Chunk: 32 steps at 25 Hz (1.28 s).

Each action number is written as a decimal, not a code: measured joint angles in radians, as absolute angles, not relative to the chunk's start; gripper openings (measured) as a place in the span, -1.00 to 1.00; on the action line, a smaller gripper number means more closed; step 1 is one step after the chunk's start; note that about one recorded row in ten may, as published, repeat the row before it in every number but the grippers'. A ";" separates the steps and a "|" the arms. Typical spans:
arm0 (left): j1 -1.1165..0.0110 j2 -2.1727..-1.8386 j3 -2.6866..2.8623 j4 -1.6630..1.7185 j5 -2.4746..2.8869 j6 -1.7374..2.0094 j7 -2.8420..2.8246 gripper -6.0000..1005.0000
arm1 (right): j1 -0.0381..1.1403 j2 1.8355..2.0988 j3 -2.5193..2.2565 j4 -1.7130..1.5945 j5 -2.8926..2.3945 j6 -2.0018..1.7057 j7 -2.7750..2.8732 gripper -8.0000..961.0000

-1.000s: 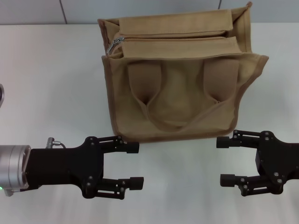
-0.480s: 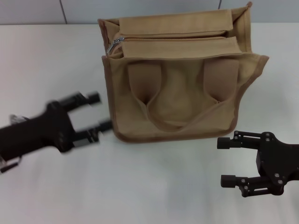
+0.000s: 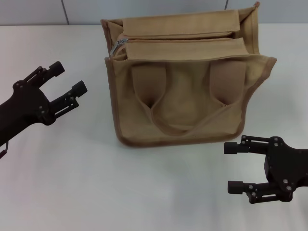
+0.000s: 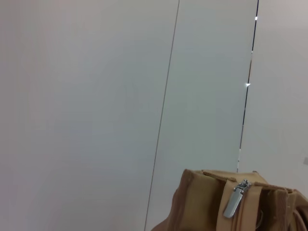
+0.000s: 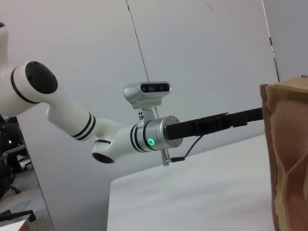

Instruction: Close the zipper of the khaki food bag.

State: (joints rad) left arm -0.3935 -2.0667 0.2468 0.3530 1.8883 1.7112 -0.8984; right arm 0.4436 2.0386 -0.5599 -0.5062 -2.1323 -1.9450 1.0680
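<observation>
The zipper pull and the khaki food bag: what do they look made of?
The zipper pull looks like bright silver metal, since it shines; its tan track is probably fabric tape. The khaki food bag looks like matte woven canvas, soft enough to crease and sag, with a visible ribbed weave in the right wrist view.

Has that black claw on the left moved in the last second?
Yes. The left gripper, open, has swung from below the khaki food bag's front edge up to its left side, nearer the zipper.

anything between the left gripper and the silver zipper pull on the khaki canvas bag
Nothing: in the head view only bare white table separates the open left gripper from the silver pull tab at the boxy khaki canvas bag's top corner.
</observation>
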 joint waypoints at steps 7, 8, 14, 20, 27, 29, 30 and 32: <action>-0.427 -2.067 0.248 0.352 1.888 1.683 -0.897 0.65 | 0.444 2.036 -0.558 -0.506 -2.132 -1.945 1.068 0.71; -0.433 -2.068 0.249 0.351 1.888 1.677 -0.897 0.65 | 0.444 2.035 -0.558 -0.506 -2.132 -1.945 1.068 0.71; -0.498 -2.068 0.251 0.312 1.888 1.601 -0.863 0.65 | 0.445 2.032 -0.549 -0.506 -2.132 -1.946 1.067 0.71; -0.566 -2.069 0.253 0.287 1.895 1.534 -0.853 0.60 | 0.441 2.030 -0.535 -0.506 -2.132 -1.947 1.063 0.70; -0.613 -2.072 0.295 0.275 1.896 1.476 -0.850 0.44 | 0.439 2.029 -0.520 -0.506 -2.132 -1.947 1.060 0.71; -0.615 -2.072 0.295 0.275 1.896 1.475 -0.850 0.40 | 0.439 2.029 -0.520 -0.506 -2.132 -1.947 1.060 0.71; -0.614 -2.072 0.295 0.276 1.896 1.476 -0.850 0.37 | 0.439 2.029 -0.520 -0.506 -2.132 -1.947 1.060 0.71; -0.608 -2.068 0.297 0.281 1.895 1.479 -0.851 0.33 | 0.439 2.029 -0.514 -0.507 -2.132 -1.947 1.060 0.71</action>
State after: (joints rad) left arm -0.6076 -2.0677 0.2970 0.2810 1.8952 1.4793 -0.8507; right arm 0.4386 2.0290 -0.5142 -0.5071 -2.1322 -1.9467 1.0599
